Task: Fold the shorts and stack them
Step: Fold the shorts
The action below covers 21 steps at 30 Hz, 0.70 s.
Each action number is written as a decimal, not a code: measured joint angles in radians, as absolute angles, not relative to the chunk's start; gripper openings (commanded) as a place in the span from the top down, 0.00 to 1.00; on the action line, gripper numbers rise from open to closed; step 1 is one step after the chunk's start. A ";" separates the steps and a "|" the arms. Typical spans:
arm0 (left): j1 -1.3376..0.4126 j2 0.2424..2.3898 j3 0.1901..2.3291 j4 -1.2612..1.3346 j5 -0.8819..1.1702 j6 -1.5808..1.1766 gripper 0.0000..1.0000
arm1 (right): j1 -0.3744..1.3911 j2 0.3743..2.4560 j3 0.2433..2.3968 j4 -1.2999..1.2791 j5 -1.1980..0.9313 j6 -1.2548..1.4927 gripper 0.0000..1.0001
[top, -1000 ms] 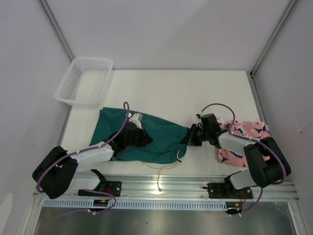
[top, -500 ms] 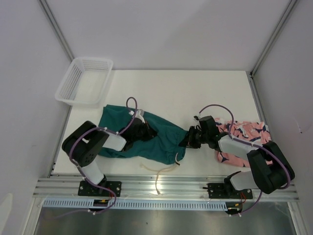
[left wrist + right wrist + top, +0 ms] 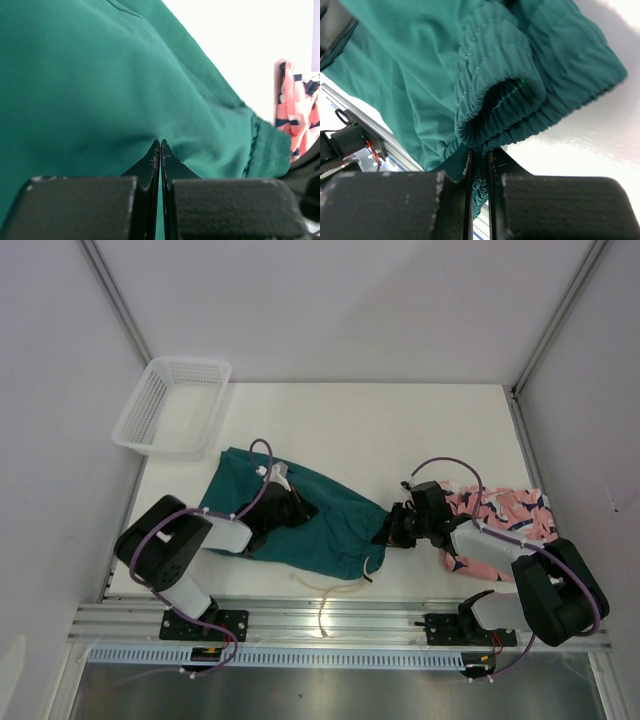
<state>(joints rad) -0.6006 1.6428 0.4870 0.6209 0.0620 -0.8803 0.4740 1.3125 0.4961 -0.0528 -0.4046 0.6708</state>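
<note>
Two pairs on the table [image 3: 400, 430]. The teal shorts [image 3: 320, 530] lie spread near the front edge, left of centre. The pink shark-print shorts [image 3: 500, 510] sit bunched at the right, partly under the right forearm. Neither pair is folded and nothing is stacked.

Risks, as we judge them:
- The right hand's hold is on the gathered elastic at the waistband's outer corner. A quick pull could slip the elastic out, or drag the whole garment along the table instead of turning a fold.
- The pale drawstring [image 3: 330, 590] trails off the front edge toward the metal rail [image 3: 400, 615]. If it snags there, the cloth would tug crooked mid-fold.
- The right forearm passes low over the pink pair, so a sweep leftward might carry that pair along.
- If the left hand holds nothing, the fold has no anchor and the cloth may bunch.

Hands:
- The left gripper [image 3: 160, 146] is fully closed, fingertips meeting and nosed against the middle of the teal cloth. We cannot tell whether a thin fold is nipped between them.
- The right gripper [image 3: 480, 155] is nearly closed, with only a narrow gap left. Ribbed teal waistband is clamped in that gap and bulges out past the tips. It sits between the two pairs, at the teal pair's right end.

The white basket [image 3: 170, 405] stands at the far left corner, apart from both pairs.
</note>
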 measured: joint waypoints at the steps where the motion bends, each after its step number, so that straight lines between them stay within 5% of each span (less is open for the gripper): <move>1: -0.601 1.606 0.464 0.607 0.048 -0.872 1.00 | 0.466 1.312 0.498 -0.065 -0.405 0.663 1.00; 12: -0.601 1.380 0.320 0.488 -0.065 -0.828 1.00 | 0.414 1.326 0.531 -0.136 -0.405 0.602 1.00; 21: -0.601 1.357 0.467 0.498 -0.037 -0.828 1.00 | 0.412 1.338 0.535 -0.136 -0.412 0.601 1.00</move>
